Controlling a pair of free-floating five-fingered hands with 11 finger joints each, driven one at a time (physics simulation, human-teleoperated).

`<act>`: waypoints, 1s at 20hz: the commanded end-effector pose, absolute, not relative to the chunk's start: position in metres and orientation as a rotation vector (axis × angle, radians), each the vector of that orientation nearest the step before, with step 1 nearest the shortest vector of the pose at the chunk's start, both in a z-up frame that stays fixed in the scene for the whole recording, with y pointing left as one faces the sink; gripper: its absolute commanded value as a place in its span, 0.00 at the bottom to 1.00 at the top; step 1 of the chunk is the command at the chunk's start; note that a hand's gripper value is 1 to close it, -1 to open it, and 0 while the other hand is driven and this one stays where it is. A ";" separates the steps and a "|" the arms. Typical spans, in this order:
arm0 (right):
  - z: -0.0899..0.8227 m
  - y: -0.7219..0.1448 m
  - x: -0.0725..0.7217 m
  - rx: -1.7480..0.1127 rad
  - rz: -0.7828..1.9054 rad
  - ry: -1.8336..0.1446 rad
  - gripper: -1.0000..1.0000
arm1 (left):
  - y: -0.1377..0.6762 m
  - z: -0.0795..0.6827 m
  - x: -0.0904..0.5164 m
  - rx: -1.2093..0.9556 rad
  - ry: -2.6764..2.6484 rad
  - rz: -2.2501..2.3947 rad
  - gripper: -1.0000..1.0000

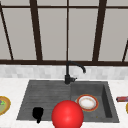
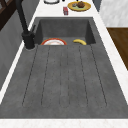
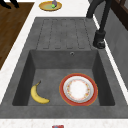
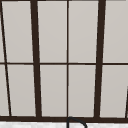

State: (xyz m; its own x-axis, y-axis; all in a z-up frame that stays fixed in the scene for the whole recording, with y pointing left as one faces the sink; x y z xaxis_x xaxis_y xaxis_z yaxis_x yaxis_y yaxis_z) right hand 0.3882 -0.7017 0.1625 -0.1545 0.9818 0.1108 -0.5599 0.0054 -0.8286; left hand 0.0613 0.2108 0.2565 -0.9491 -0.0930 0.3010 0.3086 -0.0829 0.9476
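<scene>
You had the window (image 4: 67, 62) filling the wall behind, dark-framed. Below it, the grey sink (image 3: 67, 35) sat in the white counter, ribbed drainboard on its left half, basin on the right. A red ball (image 1: 67, 115) hung at the front edge (hiding part of the basin). The black tap (image 1: 71, 71) stood at the back rim. In the basin lay a red-rimmed plate (image 3: 78, 89) and, apart from it, a banana (image 3: 38, 94). Your left hand (image 1: 37, 113) hovered in front of the counter; its fingers: cannot tell.
</scene>
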 end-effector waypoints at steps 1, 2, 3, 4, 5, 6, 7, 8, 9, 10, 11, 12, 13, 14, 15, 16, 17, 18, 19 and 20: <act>0.148 -0.720 0.388 -0.586 1.551 -0.937 0.00 | 0.211 0.257 0.061 -0.235 -1.919 -2.116 0.50; 0.142 -0.720 0.389 -0.581 1.576 -0.940 0.00 | 0.211 0.257 0.061 -0.235 -1.919 -2.116 0.50; 0.137 -0.721 0.392 -0.590 1.602 -0.945 0.00 | 0.211 0.257 0.061 -0.235 -1.919 -2.116 0.50; 0.132 -0.723 0.394 -0.590 1.615 -0.953 0.00 | 0.211 0.257 0.061 -0.235 -1.919 -2.116 0.50; 0.126 -0.724 0.398 -0.591 1.625 -0.962 0.00 | 0.211 0.257 0.061 -0.235 -1.919 -2.116 0.50; 0.121 -0.727 0.399 -0.595 1.627 -0.968 0.00 | 0.211 0.257 0.061 -0.235 -1.919 -2.116 0.50; 0.117 -0.726 0.400 -0.603 1.627 -0.981 0.00 | 0.211 0.257 0.061 -0.235 -1.919 -2.116 0.50; 0.110 -0.728 0.400 -0.603 1.619 -0.998 0.00 | 0.211 0.257 0.061 -0.235 -1.919 -2.116 0.50; 0.100 -0.733 0.400 -0.591 1.602 -1.020 0.00 | 0.211 0.257 0.061 -0.235 -1.919 -2.116 0.50; 0.091 -0.736 0.400 -0.577 1.607 -1.033 0.00 | 0.211 0.257 0.061 -0.235 -1.919 -2.116 0.50; 0.083 -0.739 0.400 -0.571 1.627 -1.034 0.00 | 0.211 0.257 0.061 -0.235 -1.919 -2.116 0.50; 0.082 -0.742 0.405 -0.553 1.640 -1.010 0.00 | 0.211 0.257 0.061 -0.235 -1.919 -2.116 0.50; 0.084 -0.743 0.409 -0.534 1.644 -1.017 0.00 | 0.211 0.257 0.061 -0.235 -1.919 -2.116 0.50; 0.085 -0.746 0.411 -0.508 1.647 -1.025 0.00 | 0.211 0.257 0.061 -0.235 -1.919 -2.116 0.50; 0.084 -0.748 0.414 -0.479 1.647 -1.029 0.00 | 0.211 0.257 0.061 -0.235 -1.919 -2.116 0.50; 0.083 -0.749 0.417 -0.448 1.652 -1.036 0.00 | 0.211 0.257 0.061 -0.235 -1.919 -2.116 0.50; 0.083 -0.749 0.419 -0.415 1.656 -1.045 0.00 | 0.211 0.257 0.061 -0.235 -1.919 -2.116 0.50; 0.083 -0.752 0.421 -0.395 1.654 -1.055 0.00 | 0.211 0.257 0.061 -0.235 -1.919 -2.116 0.50; 0.085 -0.756 0.422 -0.383 1.645 -1.070 0.00 | 0.211 0.257 0.061 -0.235 -1.919 -2.116 0.50; 0.081 -0.757 0.416 -0.338 1.630 -1.078 0.00 | 0.211 0.257 0.061 -0.235 -1.919 -2.116 0.50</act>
State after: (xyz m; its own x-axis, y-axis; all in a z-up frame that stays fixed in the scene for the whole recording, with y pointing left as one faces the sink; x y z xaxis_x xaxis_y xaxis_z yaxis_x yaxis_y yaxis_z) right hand 0.4263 -0.7440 0.1012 -0.2804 0.9053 0.3191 -0.6597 0.0597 -0.7491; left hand 0.0613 0.2108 0.2565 -0.9491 -0.0930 0.3010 0.3086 -0.0829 0.9476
